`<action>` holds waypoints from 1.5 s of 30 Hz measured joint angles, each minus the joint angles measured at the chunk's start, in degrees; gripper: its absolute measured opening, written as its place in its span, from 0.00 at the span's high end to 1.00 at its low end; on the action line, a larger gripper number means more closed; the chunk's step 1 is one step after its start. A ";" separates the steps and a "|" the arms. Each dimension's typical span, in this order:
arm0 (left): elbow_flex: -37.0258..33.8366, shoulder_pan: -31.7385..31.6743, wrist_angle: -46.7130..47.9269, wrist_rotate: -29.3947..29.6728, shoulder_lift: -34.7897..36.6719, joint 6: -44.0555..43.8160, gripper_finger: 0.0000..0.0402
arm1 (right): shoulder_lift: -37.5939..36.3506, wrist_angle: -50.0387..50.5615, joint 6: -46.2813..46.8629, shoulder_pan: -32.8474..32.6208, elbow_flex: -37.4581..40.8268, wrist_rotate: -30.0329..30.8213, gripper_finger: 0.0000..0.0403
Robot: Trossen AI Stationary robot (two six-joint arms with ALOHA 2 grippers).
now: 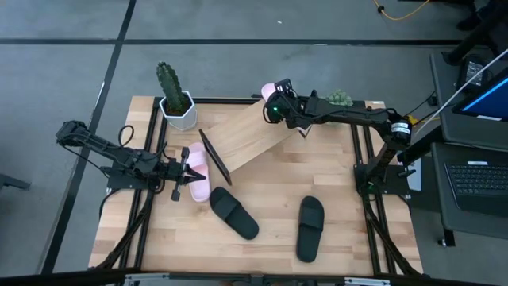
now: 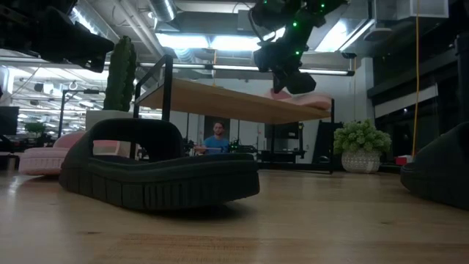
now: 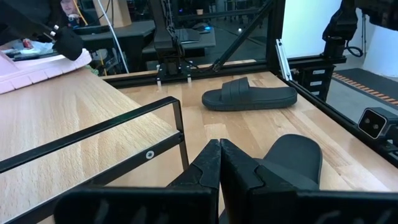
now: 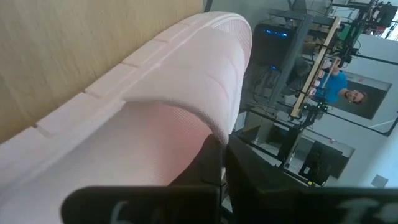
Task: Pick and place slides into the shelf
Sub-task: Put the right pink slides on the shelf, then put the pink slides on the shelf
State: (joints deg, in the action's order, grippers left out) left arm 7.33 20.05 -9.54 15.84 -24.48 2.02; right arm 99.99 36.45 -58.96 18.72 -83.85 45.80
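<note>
One pale pink slide (image 1: 270, 89) (image 4: 155, 93) lies at the far right end of the shelf (image 1: 252, 137) (image 2: 220, 99). My right gripper (image 1: 275, 101) (image 4: 221, 149) is shut at its strap. The second pink slide (image 1: 198, 176) (image 2: 47, 155) rests sole-down on the table beside the shelf's left end. My left gripper (image 1: 189, 168) (image 3: 219, 158) is shut well above it. Two black slides (image 1: 232, 212) (image 1: 309, 228) lie sole-down on the table's near half. My right gripper is shut on the pink slide at the edge of its wide strap (image 4: 211, 127), coming from above and from the table's right. The fingers themselves hide the exact place of contact. The slide's sole (image 2: 304, 100) lies on the shelf board's far right end.
A potted cactus (image 1: 176, 99) stands at the far left corner, and a small green plant (image 1: 340, 98) (image 2: 360, 147) at the far right. The shelf's black wire frame (image 3: 177, 124) rises just ahead of my left gripper. A person (image 2: 216, 137) sits in the room behind.
</note>
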 joint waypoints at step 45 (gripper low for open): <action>0.00 0.00 0.02 0.00 0.01 -0.39 1.00 | 0.17 5.25 9.14 -4.43 -0.03 5.69 0.56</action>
State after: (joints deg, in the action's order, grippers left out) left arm 7.33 20.05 -9.52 15.84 -24.47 1.63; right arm 100.16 41.70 -49.82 14.29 -83.88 51.49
